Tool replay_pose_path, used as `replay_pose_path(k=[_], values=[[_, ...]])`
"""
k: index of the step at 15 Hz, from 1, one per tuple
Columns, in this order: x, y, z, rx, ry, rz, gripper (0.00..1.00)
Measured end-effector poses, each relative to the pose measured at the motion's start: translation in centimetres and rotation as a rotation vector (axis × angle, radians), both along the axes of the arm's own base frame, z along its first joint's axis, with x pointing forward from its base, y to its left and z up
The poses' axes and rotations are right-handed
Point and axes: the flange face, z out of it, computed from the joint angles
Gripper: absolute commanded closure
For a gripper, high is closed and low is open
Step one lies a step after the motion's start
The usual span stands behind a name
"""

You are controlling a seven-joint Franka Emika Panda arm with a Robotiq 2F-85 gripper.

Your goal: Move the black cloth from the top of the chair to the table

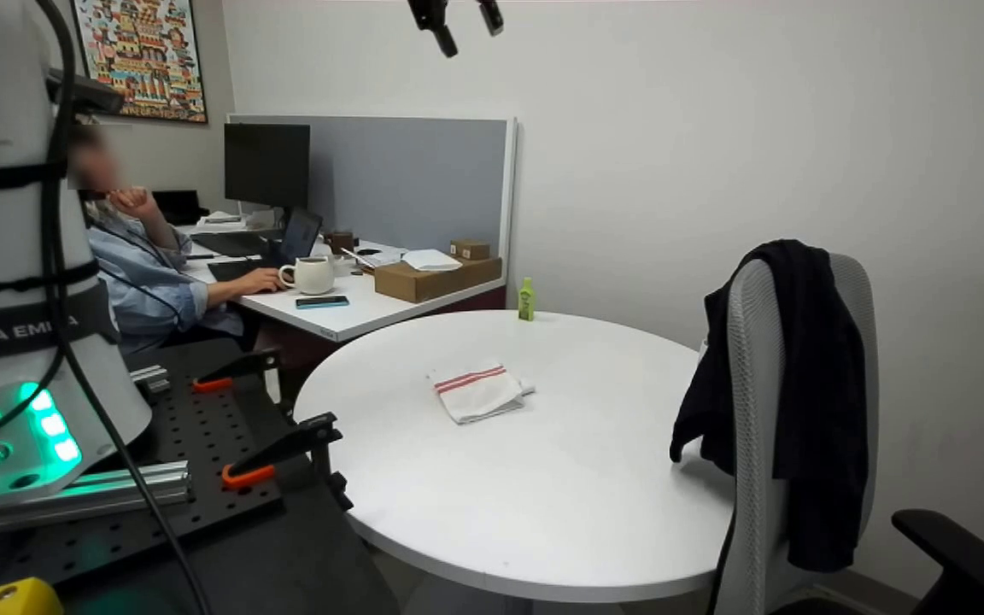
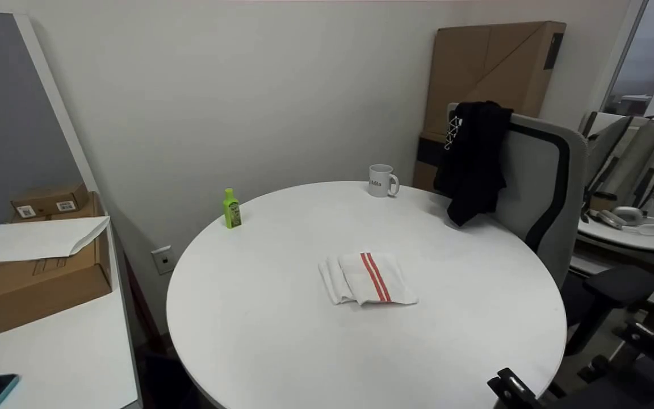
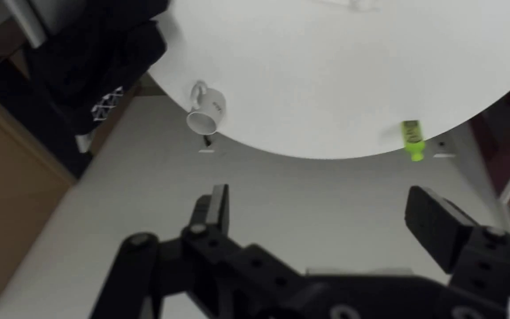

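Note:
The black cloth hangs limp over the top of the grey chair's backrest, draping down both sides. It also hangs there in an exterior view, with a white pattern along one edge, its lower end close to the table. The round white table stands beside the chair and also shows in an exterior view. In the wrist view the cloth is at the upper left, away from the fingers. My gripper is open and empty, high above the table; its spread fingers also show in the wrist view.
A folded white towel with red stripes lies mid-table. A green bottle and a white mug stand near the table's far edge. A person sits at the cluttered desk. Cardboard boxes stand behind the chair.

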Motion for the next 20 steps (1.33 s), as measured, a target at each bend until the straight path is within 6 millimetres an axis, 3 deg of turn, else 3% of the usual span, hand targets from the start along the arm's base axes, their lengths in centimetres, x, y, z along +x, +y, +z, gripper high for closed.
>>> replay_pose_path(k=[3,5,8,13,16,20], values=[[3.8,-6.2,2.7,-0.068,-0.07,-0.089,0.0],[6.6,-10.0,2.7,-0.088,-0.064,-0.142,0.0],[11.0,-14.6,0.1,-0.083,-0.009,-0.202,0.0],[16.8,-19.9,-6.3,-0.059,0.092,-0.267,0.0],[18.6,-23.3,-8.8,-0.058,0.124,-0.32,0.0],[18.8,-27.6,-10.6,-0.069,0.158,-0.394,0.0]])
